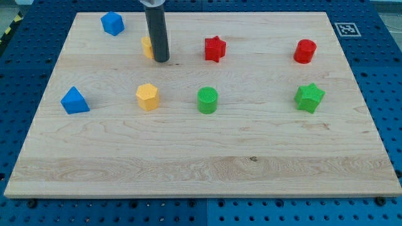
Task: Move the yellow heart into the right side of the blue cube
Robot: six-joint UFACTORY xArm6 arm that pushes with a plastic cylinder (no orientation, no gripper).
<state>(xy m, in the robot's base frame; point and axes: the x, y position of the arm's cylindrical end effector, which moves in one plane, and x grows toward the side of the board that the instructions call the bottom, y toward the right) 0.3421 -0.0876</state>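
Observation:
The blue cube (112, 23) sits near the top left corner of the wooden board (201, 157). The yellow heart (146, 47) lies to its lower right, well apart from it, and is mostly hidden behind my dark rod. My tip (161, 60) rests on the board against the heart's right side, slightly below it.
A red star (214, 48) and a red cylinder (304, 51) lie along the top row to the right. A blue triangular block (75, 100), a yellow hexagon (147, 96), a green cylinder (207, 100) and a green star (309, 97) form the middle row.

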